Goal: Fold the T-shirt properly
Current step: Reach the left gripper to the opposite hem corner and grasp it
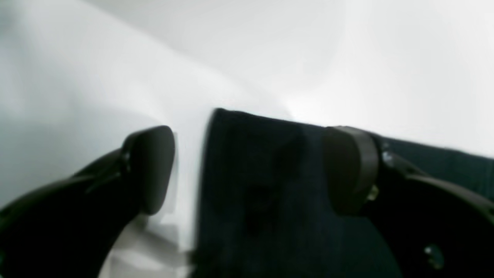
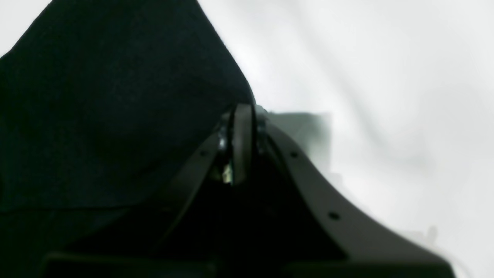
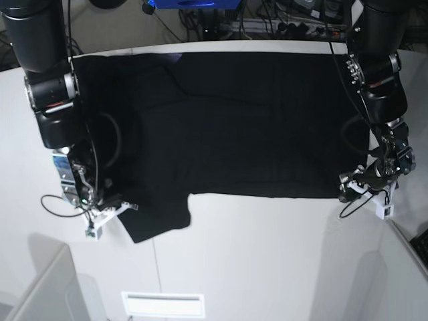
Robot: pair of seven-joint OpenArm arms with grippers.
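T-shirt (image 3: 227,127): black, spread wide across the white counter (image 3: 267,261), plain side up as far as we can see, one sleeve (image 3: 157,217) jutting toward the near edge on our right-arm side.
Counter: white, bare in front of the shirt; cables and gear crowd the far side.
Right gripper (image 2: 241,144): jaws pressed together, pinching the shirt's edge by the sleeve; in the base view it sits at (image 3: 100,207).
Left gripper (image 1: 249,170): jaws spread, one finger (image 1: 152,170) over bare counter, the other over cloth, straddling the shirt's corner (image 1: 239,154); not yet gripping. Base view: (image 3: 364,184).
Risk: we judge that if the left jaws close too high they catch nothing, or only the top layer.
Risk: one-sided lifting would drag the shirt askew and wrinkle the fold.
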